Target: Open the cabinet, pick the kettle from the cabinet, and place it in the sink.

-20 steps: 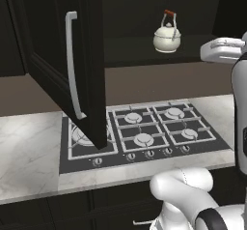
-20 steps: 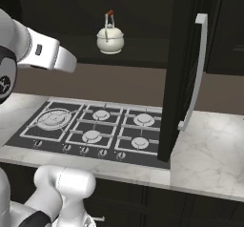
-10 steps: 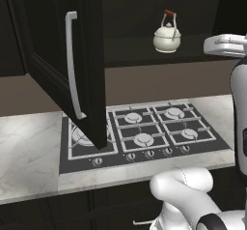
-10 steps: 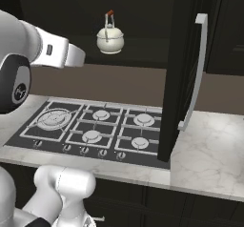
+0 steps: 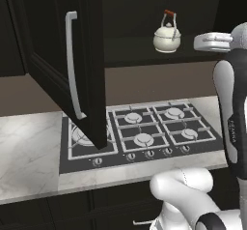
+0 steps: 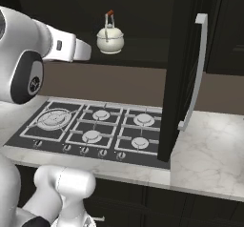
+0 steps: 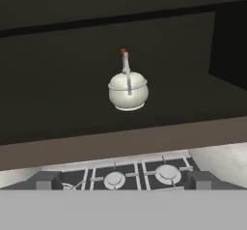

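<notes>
Cabinet point(image 5: 58, 69) above the marble desk point(image 5: 29, 151), its door swung open over the black gas hob point(image 6: 95, 130). Kettle point(image 7: 128, 90) upright on the cabinet's lower shelf, cream-white with a reddish-brown handle bar. Jaws stand wide apart, clamped on nothing, facing the kettle, well apart from it.

The kettle point(image 5: 167, 37) is cream-white with a reddish-brown handle bar. The cabinet point(image 5: 72, 60) is black-brown with a silver handle. White grey-veined marble table point(image 5: 29, 151) surrounds a black hob point(image 5: 144, 137).
</notes>
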Robot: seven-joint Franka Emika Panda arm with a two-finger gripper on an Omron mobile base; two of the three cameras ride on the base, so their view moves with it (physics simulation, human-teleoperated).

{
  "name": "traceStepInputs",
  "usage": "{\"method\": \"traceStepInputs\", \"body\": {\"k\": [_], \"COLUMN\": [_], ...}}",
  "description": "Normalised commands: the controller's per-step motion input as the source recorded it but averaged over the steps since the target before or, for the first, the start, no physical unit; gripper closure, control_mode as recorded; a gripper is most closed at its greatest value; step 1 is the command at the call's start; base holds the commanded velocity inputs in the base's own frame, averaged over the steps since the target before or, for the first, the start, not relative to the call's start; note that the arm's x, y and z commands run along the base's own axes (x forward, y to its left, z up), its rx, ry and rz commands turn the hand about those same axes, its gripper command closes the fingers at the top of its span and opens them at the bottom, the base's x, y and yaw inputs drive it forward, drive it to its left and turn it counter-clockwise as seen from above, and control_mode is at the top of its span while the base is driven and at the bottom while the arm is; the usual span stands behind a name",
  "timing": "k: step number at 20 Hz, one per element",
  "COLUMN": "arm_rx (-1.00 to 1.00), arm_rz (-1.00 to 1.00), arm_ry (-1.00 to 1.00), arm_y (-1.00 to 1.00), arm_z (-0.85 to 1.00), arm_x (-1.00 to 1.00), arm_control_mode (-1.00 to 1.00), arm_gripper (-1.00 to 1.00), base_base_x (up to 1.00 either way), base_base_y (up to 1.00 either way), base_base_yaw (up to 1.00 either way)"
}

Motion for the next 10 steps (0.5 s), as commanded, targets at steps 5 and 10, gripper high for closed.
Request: {"method": "traceStepInputs", "body": {"k": [5, 10], "arm_rx": [-0.05, -0.02], "arm_rz": [0.00, 0.07], "arm_ry": [0.15, 0.02], "arm_y": [-0.05, -0.03], "arm_z": [0.22, 0.01], "arm_x": [0.31, 0.32], "arm_control_mode": [-1.00, -1.00], "arm_gripper": [-1.00, -1.00], "base_base_x": [0.00, 0.00], "base_base_y": [0.00, 0.00], "base_base_yaw": [0.00, 0.00]}}
